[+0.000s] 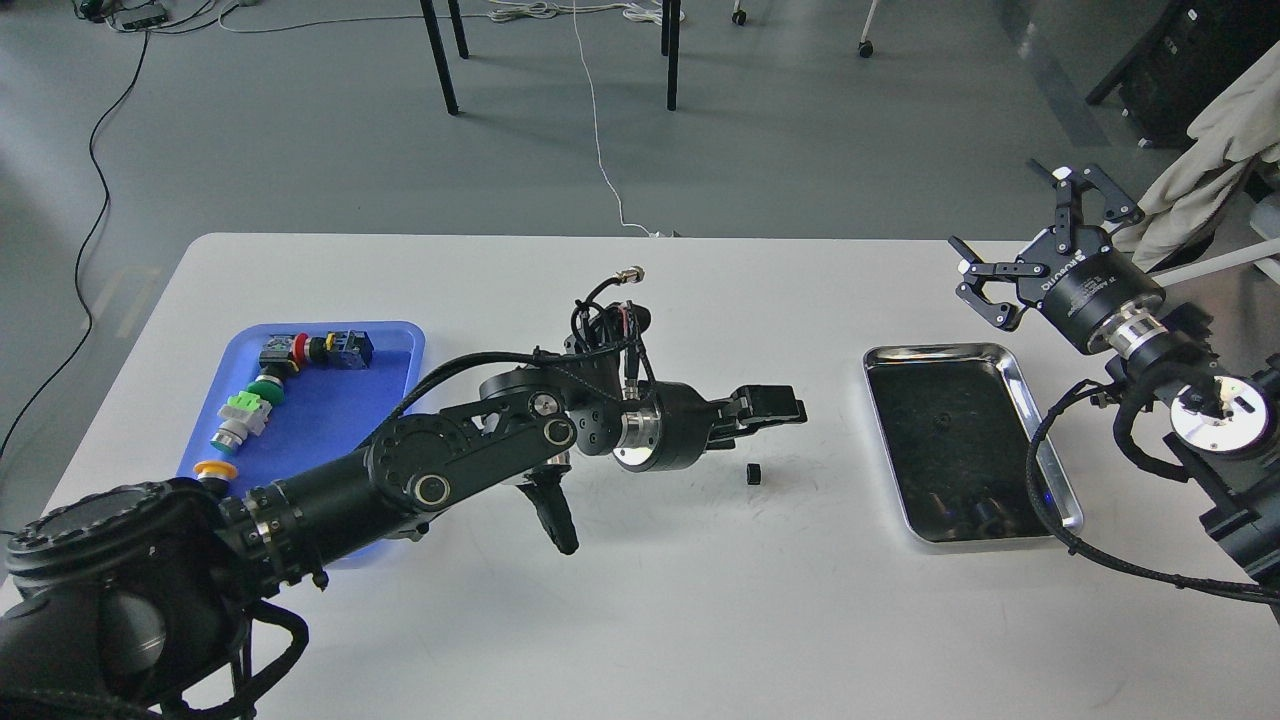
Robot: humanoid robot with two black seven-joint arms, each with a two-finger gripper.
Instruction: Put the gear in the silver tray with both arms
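Note:
The gear point(754, 473) is a small black piece lying on the white table, left of the silver tray point(935, 350). The tray is a shallow shiny rectangle with a dark reflective bottom, and nothing of the task lies in it. My left gripper point(778, 408) hovers just above and slightly right of the gear, its fingers apart and empty. My right gripper point(1005, 225) is open and empty, held in the air beyond the tray's far right corner.
A blue plastic tray point(340, 420) at the left holds several coloured push-button parts point(250, 410). My left arm's elbow and cables point(600, 330) reach over the table's middle. The right arm's cable point(1045, 470) hangs over the silver tray's right rim.

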